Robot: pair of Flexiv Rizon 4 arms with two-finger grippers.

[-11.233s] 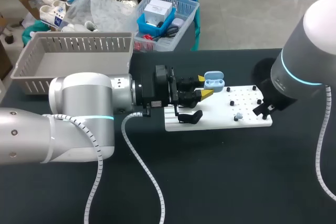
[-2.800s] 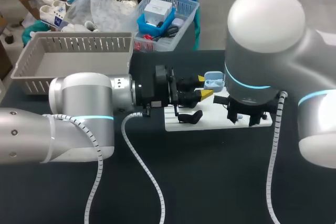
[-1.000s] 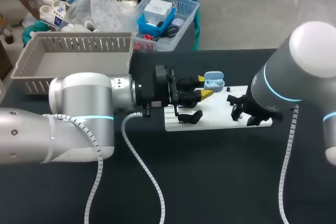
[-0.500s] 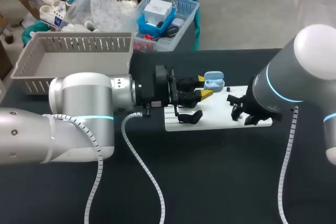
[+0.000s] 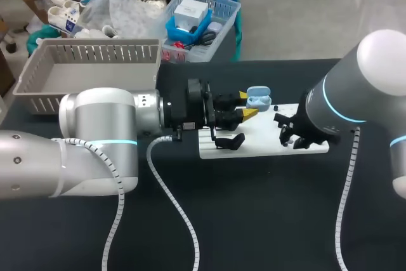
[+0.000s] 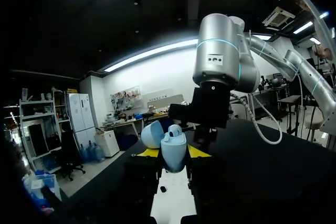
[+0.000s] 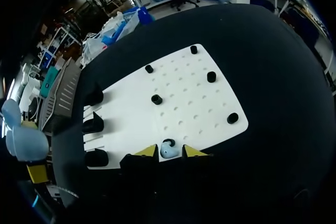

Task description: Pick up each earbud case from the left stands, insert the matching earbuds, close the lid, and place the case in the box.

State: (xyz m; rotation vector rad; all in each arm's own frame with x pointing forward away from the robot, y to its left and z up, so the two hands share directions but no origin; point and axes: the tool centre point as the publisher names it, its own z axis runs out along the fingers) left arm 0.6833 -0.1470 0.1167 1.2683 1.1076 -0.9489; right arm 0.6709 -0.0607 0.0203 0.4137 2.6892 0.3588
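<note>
Head view: my left gripper [image 5: 245, 105] is out over the left end of the white board [image 5: 260, 146] and is clenched on the light blue earbud case [image 5: 258, 99], which is held clear above the board. The left wrist view confirms this. The case stands upright between the two yellow tips, both pressing on it, and its lid [image 6: 152, 134] is swung open to one side.

My right gripper [image 7: 170, 153] is low over the near edge of the board's right half. A light blue earbud [image 7: 168, 150] lies on the board directly in front of it, just beside a black ring. I cannot tell whether this claw is grasping the earbud or has it released.

Black pegs [image 7: 156, 99] are scattered over the perforated right half of the board. Three black stands [image 7: 93, 125] line its left end. The grey box [image 5: 38, 75] sits at the far left of the table, well apart from the board.
</note>
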